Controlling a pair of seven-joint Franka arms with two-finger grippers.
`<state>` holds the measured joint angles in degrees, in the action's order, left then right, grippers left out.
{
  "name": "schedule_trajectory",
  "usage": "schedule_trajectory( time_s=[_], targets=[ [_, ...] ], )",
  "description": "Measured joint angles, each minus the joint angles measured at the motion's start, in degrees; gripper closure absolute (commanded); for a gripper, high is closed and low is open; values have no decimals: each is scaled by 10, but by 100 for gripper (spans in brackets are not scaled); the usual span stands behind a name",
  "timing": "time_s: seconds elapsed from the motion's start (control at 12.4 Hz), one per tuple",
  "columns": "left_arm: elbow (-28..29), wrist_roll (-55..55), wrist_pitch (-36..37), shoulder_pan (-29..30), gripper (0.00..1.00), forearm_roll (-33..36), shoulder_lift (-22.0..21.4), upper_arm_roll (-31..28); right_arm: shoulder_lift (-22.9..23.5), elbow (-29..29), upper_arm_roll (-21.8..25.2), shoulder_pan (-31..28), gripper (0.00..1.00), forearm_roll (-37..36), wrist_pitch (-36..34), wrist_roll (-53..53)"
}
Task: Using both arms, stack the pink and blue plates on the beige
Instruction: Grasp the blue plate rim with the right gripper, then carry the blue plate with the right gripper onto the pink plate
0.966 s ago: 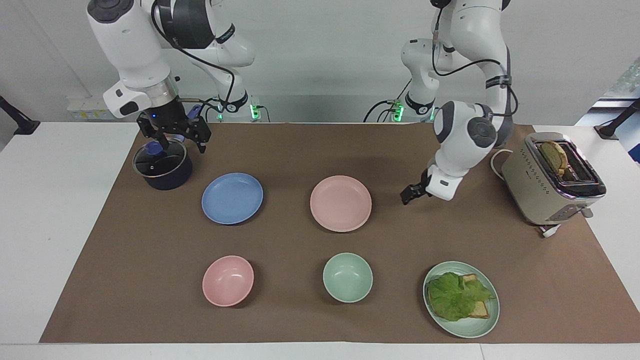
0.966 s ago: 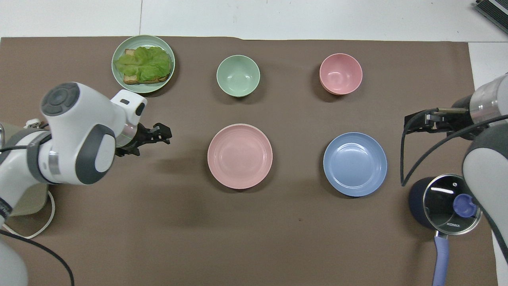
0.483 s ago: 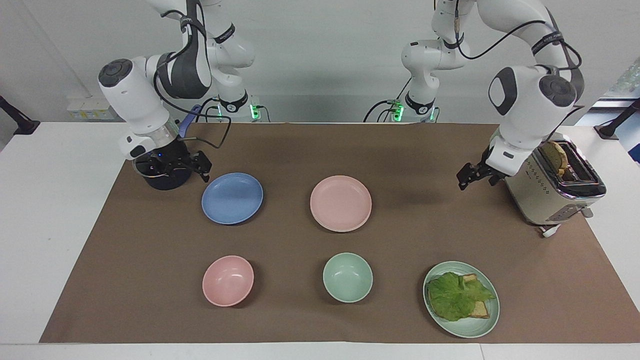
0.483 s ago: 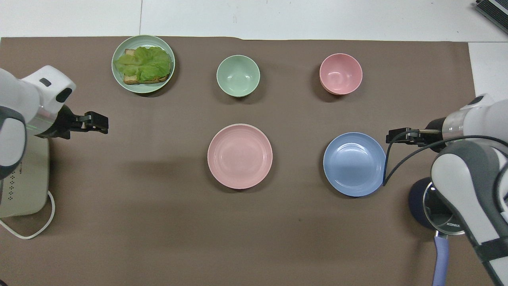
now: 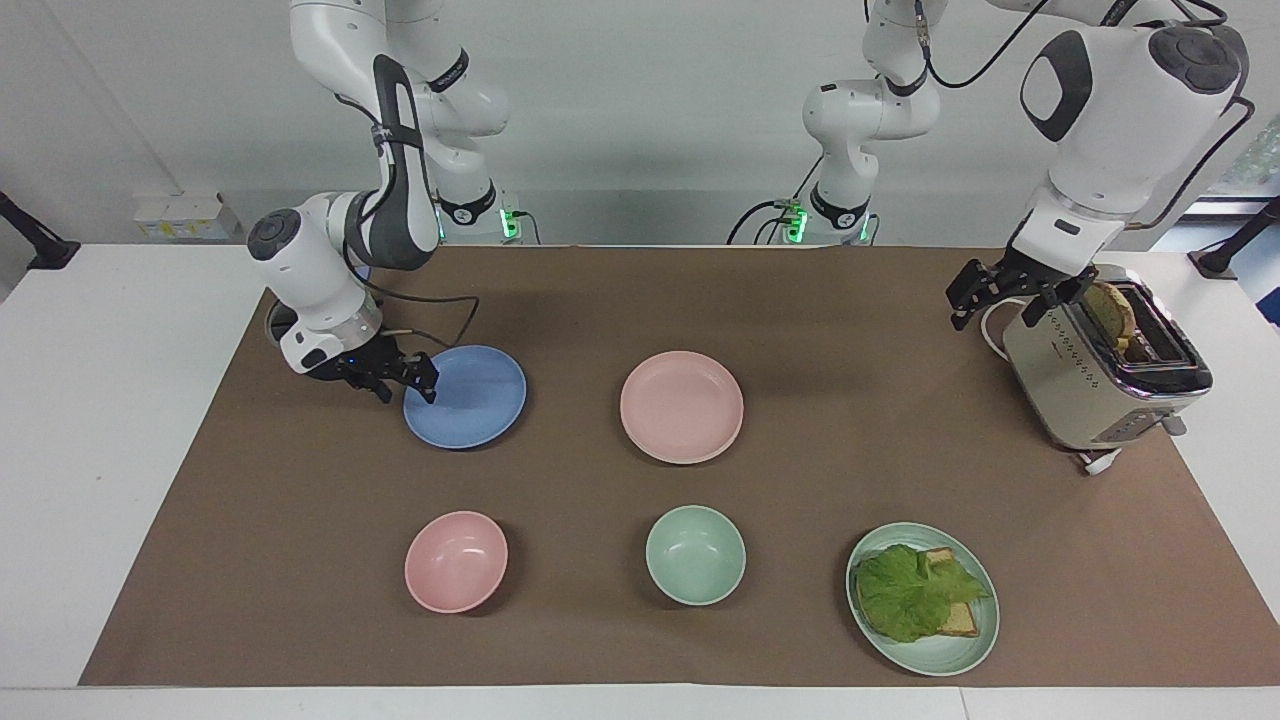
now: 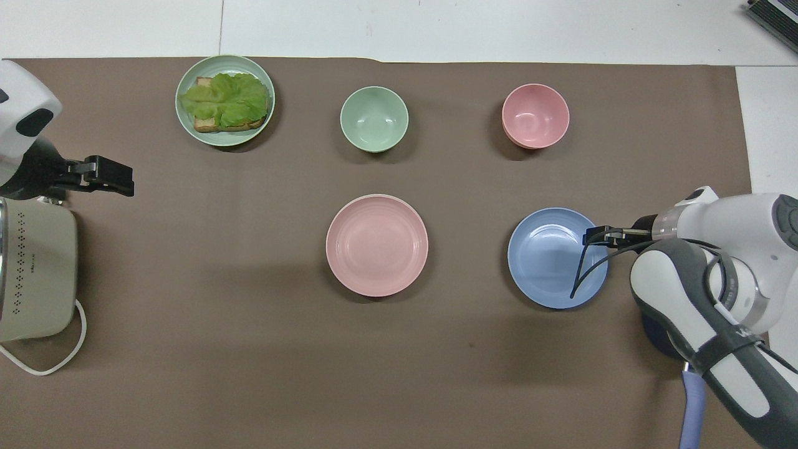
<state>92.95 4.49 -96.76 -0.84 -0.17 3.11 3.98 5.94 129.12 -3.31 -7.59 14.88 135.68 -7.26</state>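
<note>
Facing view: matte cornflower blue plate (image 5: 470, 395), right claw (image 5: 405, 378) at its rim, grip unclear

Right end effector (image 6: 592, 236) is seen at the blue plate (image 6: 552, 262) rim toward the right arm's end. Pink plate (image 6: 376, 244) lies beside it. Left end effector (image 6: 115, 176) is positioned just beside the toaster (image 6: 34, 268).

Brown mat (image 5: 800, 300); blue plate (image 5: 475, 400), pink plate (image 5: 682, 405) beside it; pink bowl (image 5: 456, 560), mint bowl (image 5: 695, 554).
</note>
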Motion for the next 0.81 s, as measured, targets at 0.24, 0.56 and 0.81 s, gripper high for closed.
schedule_trajectory(
  time_s=[0.24,0.56,0.81],
  targets=[
    [0,0,0,0,0,0,1,0,6,7,0,-8,68,9,0,-11],
    [0,0,0,0,0,0,1,0,7,11,0,-9,100,11,-21,-12],
    [0,0,0,0,0,0,1,0,6,8,0,-11,100,13,-34,-12]
  ],
)
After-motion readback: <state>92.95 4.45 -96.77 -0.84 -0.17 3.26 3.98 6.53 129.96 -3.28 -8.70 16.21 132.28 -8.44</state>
